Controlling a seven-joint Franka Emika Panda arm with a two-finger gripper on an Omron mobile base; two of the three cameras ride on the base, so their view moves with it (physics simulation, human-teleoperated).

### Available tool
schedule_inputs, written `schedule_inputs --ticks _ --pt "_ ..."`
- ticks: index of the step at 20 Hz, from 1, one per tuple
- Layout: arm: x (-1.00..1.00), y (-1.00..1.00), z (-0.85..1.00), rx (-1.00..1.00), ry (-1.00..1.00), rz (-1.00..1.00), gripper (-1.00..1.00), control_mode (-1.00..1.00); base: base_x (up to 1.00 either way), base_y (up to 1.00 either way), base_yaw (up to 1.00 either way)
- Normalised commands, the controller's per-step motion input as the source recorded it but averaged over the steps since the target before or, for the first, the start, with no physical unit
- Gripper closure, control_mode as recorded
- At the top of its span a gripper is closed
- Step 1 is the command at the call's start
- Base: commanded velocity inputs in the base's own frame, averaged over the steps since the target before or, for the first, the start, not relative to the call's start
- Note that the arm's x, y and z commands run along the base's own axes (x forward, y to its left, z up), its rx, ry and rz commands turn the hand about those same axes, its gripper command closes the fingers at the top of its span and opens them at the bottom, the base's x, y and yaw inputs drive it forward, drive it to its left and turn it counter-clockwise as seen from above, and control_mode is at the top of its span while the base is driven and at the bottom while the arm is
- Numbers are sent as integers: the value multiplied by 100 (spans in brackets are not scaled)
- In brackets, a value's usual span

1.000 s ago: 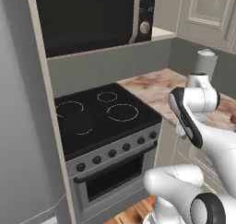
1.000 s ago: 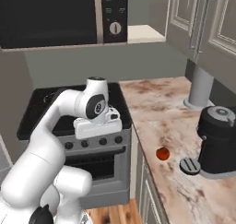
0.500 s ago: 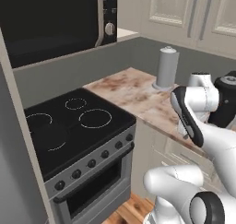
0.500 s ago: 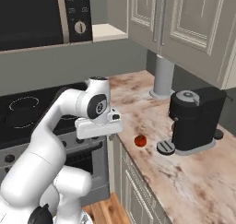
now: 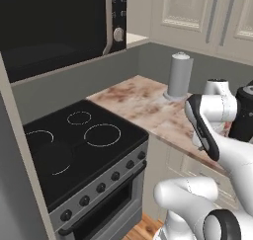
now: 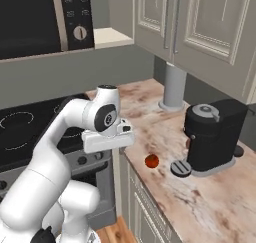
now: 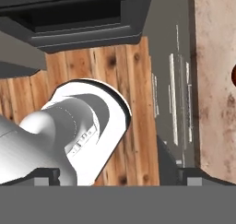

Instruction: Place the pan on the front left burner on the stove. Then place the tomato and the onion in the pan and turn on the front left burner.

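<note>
The stove (image 5: pixel 116 207) stands at the left, with white rings on its black glass. Over the front left burner (image 5: pixel 63 170) lies a darker round shape (image 5: pixel 51 157) that looks like the pan; only an arc of the ring shows. The tomato (image 6: pixel 151 161), a small red ball, rests on the marble counter (image 6: pixel 200 202) in front of the coffee machine, and its edge shows in the hand view (image 7: pixel 233 75). My gripper (image 6: pixel 107 146) hangs off the counter's front edge, left of the tomato, pointing down at the floor. Its fingertips (image 7: pixel 46 176) are wide apart, open and empty. The onion is out of view.
A black coffee machine (image 6: pixel 212 134) and a grey upright roll (image 6: pixel 174 89) stand on the counter. The microwave (image 5: pixel 59 26) hangs above the stove, with wall cabinets (image 6: pixel 200 22) to its right. Wooden floor (image 7: pixel 115 66) and cabinet fronts (image 7: pixel 173 94) lie below the hand.
The base has driven to the right, so the stove slid left in both views and the counter with the coffee machine and tomato came nearer. The arm kept its pose, gripper still open.
</note>
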Motion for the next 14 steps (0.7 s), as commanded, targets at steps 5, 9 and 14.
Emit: schedule_inputs --ticks 5,9,14 --pt "4 0 1 0 0 -2 -100 -100 33 0 -8" --pt "14 -13 2 0 3 -26 -100 -100 0 0 0" --pt "35 -24 0 0 4 -42 -100 -100 0 0 0"
